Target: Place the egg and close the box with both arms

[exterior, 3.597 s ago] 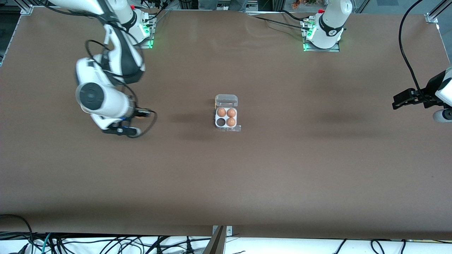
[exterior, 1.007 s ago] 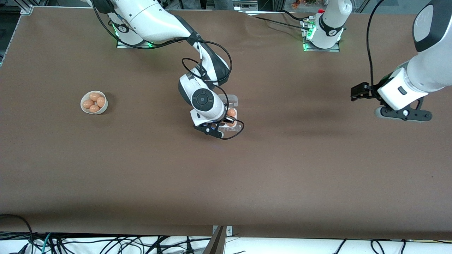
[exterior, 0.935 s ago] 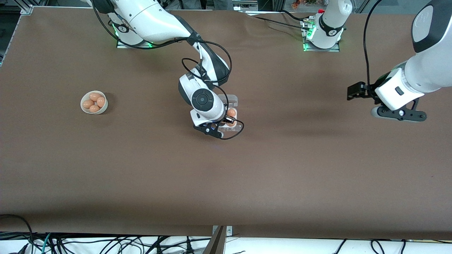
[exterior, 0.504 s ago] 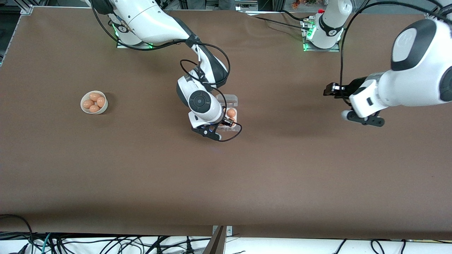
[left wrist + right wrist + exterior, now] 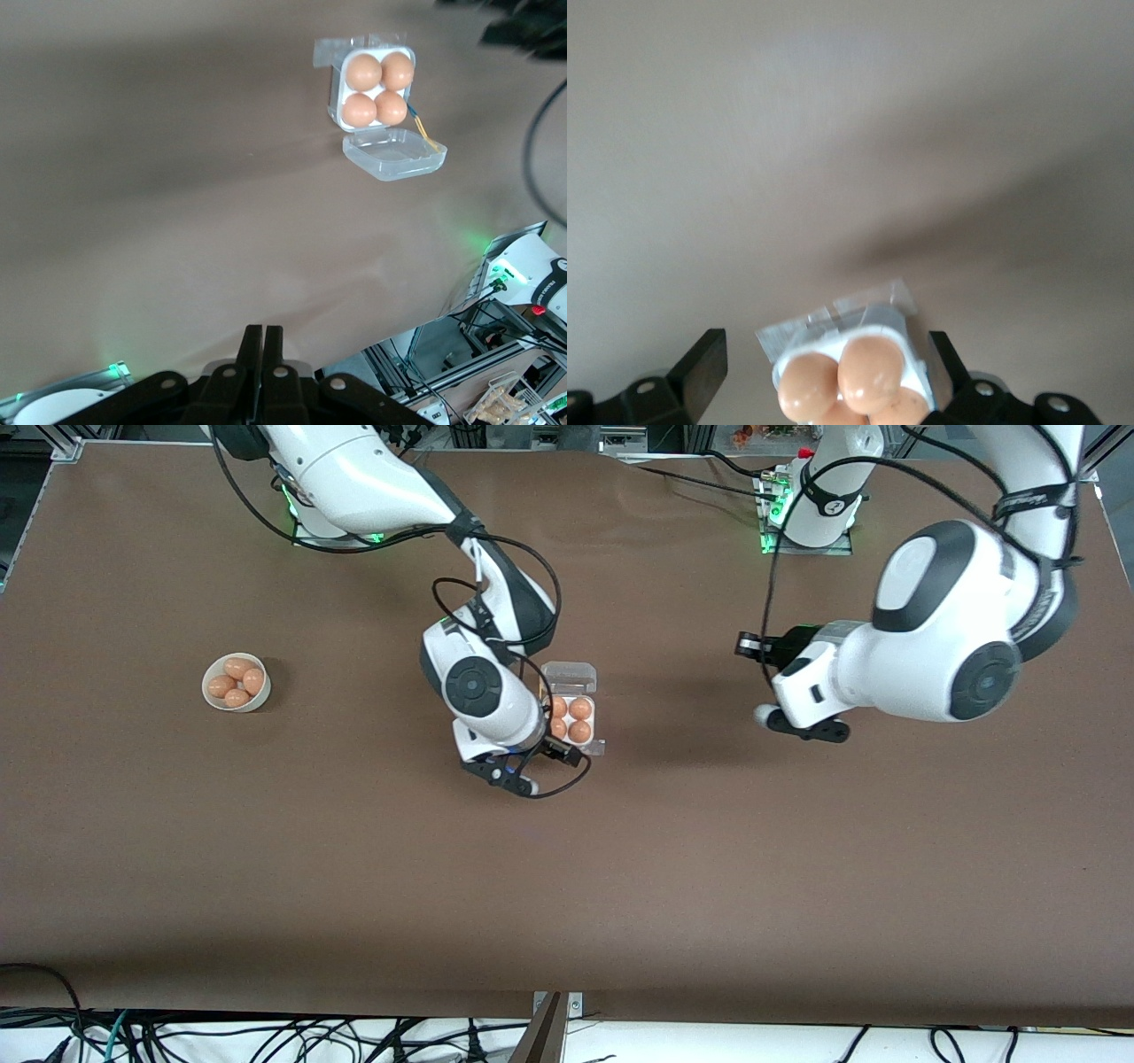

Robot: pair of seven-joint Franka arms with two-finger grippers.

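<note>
The box lies near the middle of the desk, lid open and laid flat toward the robots' edge, with four eggs in its cells. The right gripper hangs over the box's front edge, jaws wide and empty. The left gripper, jaws closed together, hovers over bare desk toward the left arm's end. A bowl of eggs stands near the right arm's end. Much free room remains along the camera's edge. No writing is readable.

the right arm's wrist hides part of the box.
</note>
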